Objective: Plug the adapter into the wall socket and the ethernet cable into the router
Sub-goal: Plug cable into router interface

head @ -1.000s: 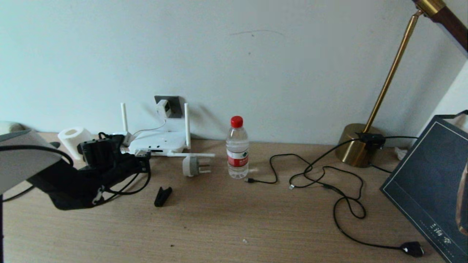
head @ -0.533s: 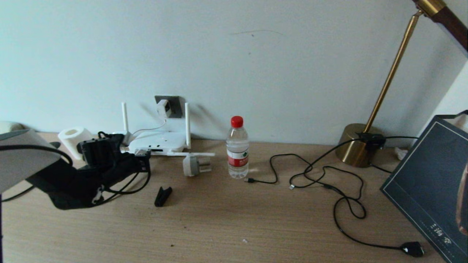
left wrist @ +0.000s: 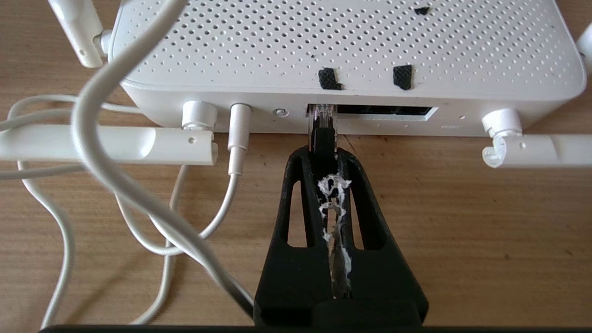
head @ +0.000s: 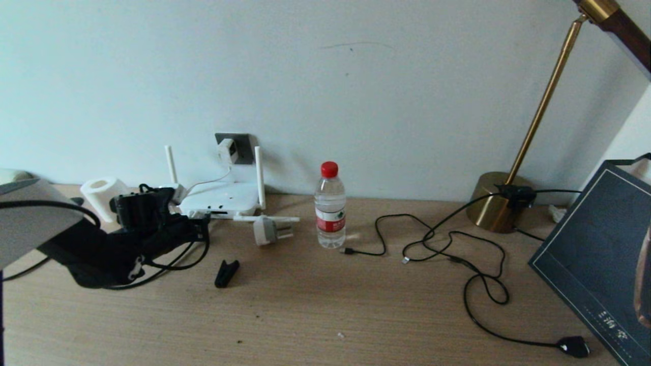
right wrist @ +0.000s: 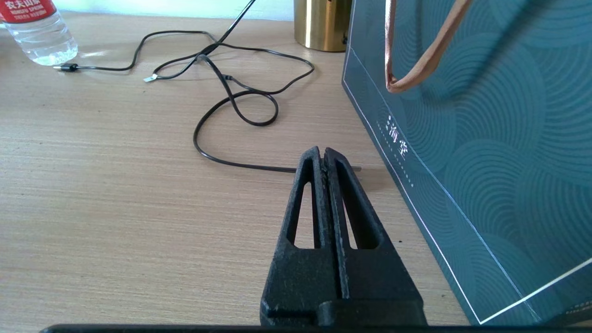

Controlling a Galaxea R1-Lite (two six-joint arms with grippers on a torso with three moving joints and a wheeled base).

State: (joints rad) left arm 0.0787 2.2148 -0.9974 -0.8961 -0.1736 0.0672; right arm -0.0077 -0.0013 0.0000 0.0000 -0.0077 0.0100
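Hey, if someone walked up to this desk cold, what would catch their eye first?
Likely the left pincer, shut on the ethernet cable, whose clear plug sits at the router's dark port slot at the desk's back left. Above the router, the adapter sits on the wall socket. Next, the red-capped water bottle at mid-desk and the brass lamp at the back right.

The router (head: 219, 199) sits below the wall socket (head: 239, 147) — a bottle (head: 330, 206) to its right, a paper roll (head: 100, 195) left.
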